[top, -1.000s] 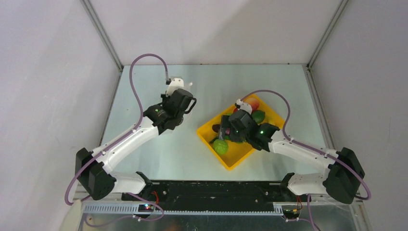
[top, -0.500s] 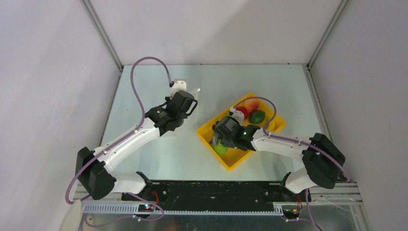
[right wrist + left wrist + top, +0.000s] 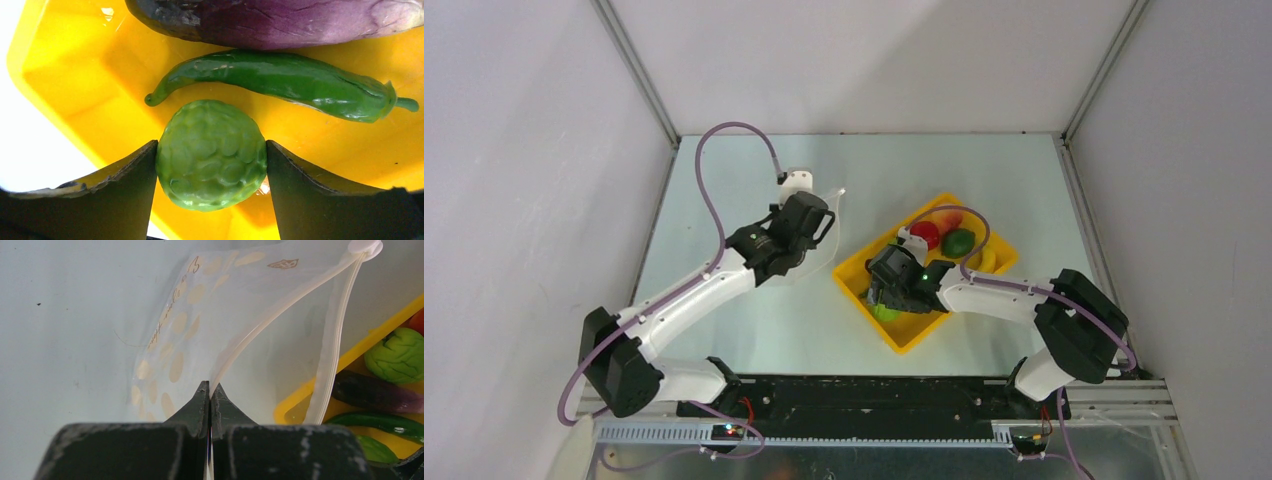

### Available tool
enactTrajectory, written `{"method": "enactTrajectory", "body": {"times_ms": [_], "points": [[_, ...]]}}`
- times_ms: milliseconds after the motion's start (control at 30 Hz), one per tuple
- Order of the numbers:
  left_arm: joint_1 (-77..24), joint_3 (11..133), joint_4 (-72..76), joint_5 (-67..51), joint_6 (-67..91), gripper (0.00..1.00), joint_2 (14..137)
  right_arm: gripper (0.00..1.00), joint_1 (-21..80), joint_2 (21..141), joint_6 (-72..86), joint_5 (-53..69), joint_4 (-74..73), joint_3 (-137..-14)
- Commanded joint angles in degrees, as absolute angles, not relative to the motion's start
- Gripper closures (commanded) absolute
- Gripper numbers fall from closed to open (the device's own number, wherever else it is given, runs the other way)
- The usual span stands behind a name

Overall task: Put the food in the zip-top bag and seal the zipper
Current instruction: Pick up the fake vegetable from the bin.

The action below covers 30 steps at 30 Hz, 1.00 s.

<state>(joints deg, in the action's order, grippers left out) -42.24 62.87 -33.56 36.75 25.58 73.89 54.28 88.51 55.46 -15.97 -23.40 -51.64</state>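
My left gripper (image 3: 210, 390) is shut on one white zipper strip (image 3: 270, 315) of the dotted zip-top bag (image 3: 190, 320), holding its mouth open beside the tray. In the top view the left gripper (image 3: 812, 232) is left of the yellow tray (image 3: 849, 276). My right gripper (image 3: 212, 146) is in the tray's near-left part, its fingers touching both sides of a bumpy green round fruit (image 3: 211, 152). A green chili pepper (image 3: 285, 82) and a purple eggplant (image 3: 290, 20) lie just beyond. The top view also shows a tomato (image 3: 925, 233), peach (image 3: 950, 215), second green fruit (image 3: 960, 242) and banana (image 3: 988, 260).
The tray's yellow wall (image 3: 55, 65) rises close on the left of my right fingers. The bag's free zipper strip (image 3: 334, 335) hangs next to the tray's rim (image 3: 350, 357). White walls and a metal frame enclose the table (image 3: 754, 310).
My right arm swung left and down over the near-left green fruit, and its fingers now bracket it. My left arm shifted slightly right with the bag.
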Motion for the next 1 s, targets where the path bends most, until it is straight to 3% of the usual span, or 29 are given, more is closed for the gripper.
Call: {"method": "enactTrajectory", "body": {"times_ms": [0,367,700,967], "points": [[-42.6,62.7,-31.7,36.8,27.0,1.00,71.6,0.28,54.2,89.3,56.3,-15.9,-22.2,-52.4],[-42.6,62.5,-31.7,36.2,27.8,1.00,71.3,0.53,54.2,83.4,53.2,-18.0,-22.2,-52.4],[-43.0,62.4,-31.5,33.6,28.5,1.00,70.7,0.56,52.2,70.5,47.2,-19.1,-20.3,-52.4],[-43.6,62.4,-32.7,32.6,29.0,1.00,69.9,0.58,51.7,66.4,39.5,-14.7,-2.0,-52.4]]}}
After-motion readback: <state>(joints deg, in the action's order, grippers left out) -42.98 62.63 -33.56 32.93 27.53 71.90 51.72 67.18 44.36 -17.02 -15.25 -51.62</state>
